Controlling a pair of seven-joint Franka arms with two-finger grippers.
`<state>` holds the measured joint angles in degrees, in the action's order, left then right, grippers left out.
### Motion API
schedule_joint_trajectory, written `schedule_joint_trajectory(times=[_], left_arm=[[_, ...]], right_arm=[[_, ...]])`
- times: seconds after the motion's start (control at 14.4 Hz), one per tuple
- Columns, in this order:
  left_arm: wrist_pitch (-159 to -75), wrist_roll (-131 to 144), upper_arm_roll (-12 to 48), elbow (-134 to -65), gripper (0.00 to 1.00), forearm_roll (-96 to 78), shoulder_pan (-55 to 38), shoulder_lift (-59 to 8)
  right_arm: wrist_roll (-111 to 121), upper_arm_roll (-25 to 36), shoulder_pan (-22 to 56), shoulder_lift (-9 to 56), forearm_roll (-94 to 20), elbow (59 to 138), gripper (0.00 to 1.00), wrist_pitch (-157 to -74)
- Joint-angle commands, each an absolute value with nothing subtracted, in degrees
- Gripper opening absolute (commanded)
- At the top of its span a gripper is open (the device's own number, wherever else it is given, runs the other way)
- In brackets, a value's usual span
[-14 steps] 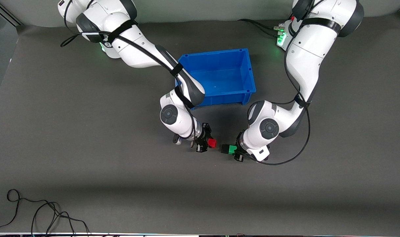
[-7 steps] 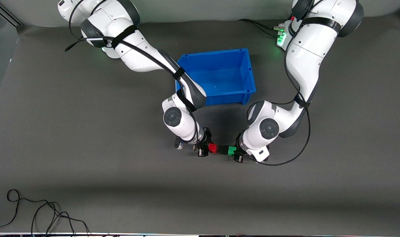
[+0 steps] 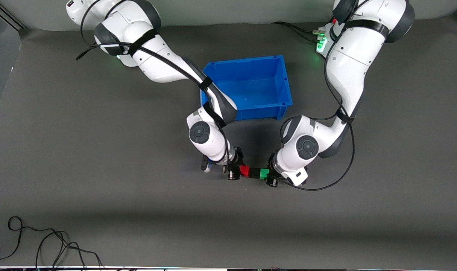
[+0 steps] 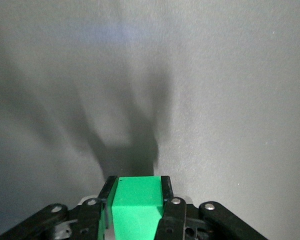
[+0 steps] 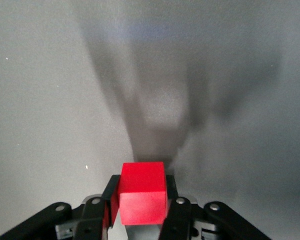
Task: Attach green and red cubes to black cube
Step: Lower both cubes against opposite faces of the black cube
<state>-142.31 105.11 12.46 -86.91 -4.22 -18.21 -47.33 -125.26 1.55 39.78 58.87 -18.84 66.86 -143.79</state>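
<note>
Surface: a dark grey matte surface (image 3: 100,169) filled the front view, both white arms reaching down over its middle.
Blue bin: a bright blue open plastic bin (image 3: 284,88) sat on the surface, closer to the arm bases than the cubes.
Cable: a thin black cable (image 3: 44,244) lay looped at the edge nearest the front camera, toward the right arm's end.
Right hand: and there it was, the right hand (image 3: 239,171) held over the surface in front of the bin, clenched on the small matte bright red cube (image 3: 245,171); in its wrist view the right hand (image 5: 141,206) had a black finger pressed on each side of the red cube (image 5: 142,192).
Left hand: the left hand (image 3: 270,174) met it from the left arm's end, clamped on the small matte bright green cube (image 3: 264,173); in its own wrist view the left hand (image 4: 136,206) gripped the green cube (image 4: 135,202) squarely between its fingers.
Black cube: the small matte black cube (image 3: 254,172) sat between the two coloured ones, touching red on one face and green on the other.
Line-up: red, black, green, one straight row strung between the two hands.
Shadows: soft dark shadows of the hands fell on the grey beneath them in both wrist views.
</note>
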Motion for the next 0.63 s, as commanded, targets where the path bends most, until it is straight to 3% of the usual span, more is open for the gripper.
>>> schedule_joint_trajectory(times=[0.0,0.14,0.21,0.28,0.35,0.56], left_arm=[[-142.29,106.61,11.69,-84.73,0.0,-4.39,-19.69,-48.69],[-142.29,106.52,11.6,-84.73,0.01,-4.22,-19.69,-48.69],[-142.29,105.91,11.6,-84.73,0.33,-3.78,-19.69,-48.69],[-142.21,105.73,11.6,-84.73,0.7,-3.08,-19.6,-48.6],[-142.29,105.82,11.6,-84.73,1.0,-1.95,-19.69,-48.52],[-140.72,105.91,10.9,-85.07,1.0,-1.32,-18.03,-46.59]], right_arm=[[-126.65,2.2,40.52,60.64,-17.84,63.9,0.35,-143.79],[-126.56,2.11,40.52,60.64,-17.84,63.98,0.91,-143.79],[-126.3,2.11,40.43,60.56,-17.75,64.07,1.0,-143.79],[-126.21,2.11,40.43,60.3,-17.75,64.07,1.0,-143.79],[-126.04,2.37,40.26,59.86,-17.75,64.16,1.0,-143.79],[-122.45,2.55,39.46,56.88,-17.67,64.95,1.0,-142.74]])
